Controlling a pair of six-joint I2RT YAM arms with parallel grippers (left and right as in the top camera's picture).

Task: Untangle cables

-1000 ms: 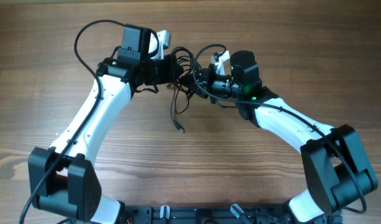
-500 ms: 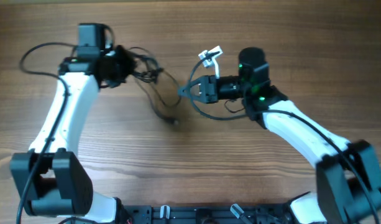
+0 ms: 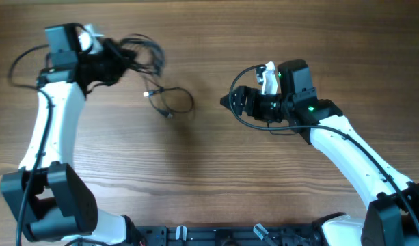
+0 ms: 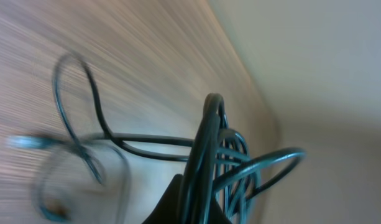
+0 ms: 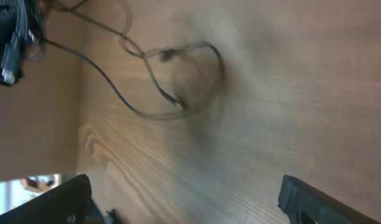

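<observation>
A bundle of black cables (image 3: 142, 53) hangs from my left gripper (image 3: 119, 63), which is shut on it at the far left of the table. In the left wrist view the bundle (image 4: 206, 149) runs straight up out of the closed left gripper (image 4: 199, 202). One strand trails down into a loose loop (image 3: 175, 101) that ends in small connectors on the wood. My right gripper (image 3: 230, 101) is open and holds nothing, well to the right of that loop. The right wrist view shows the loop (image 5: 193, 78) lying ahead of the open right gripper (image 5: 187, 205).
The wooden table (image 3: 209, 171) carries nothing else. The right arm's own black lead (image 3: 245, 121) curves under its wrist. The left arm's lead (image 3: 21, 61) arcs out to the left of the arm, still over the table.
My left arm swung left, carrying the bundle away. The right gripper opened, let go of the cable and pulled back right. The trailing loop now lies between the two grippers.
</observation>
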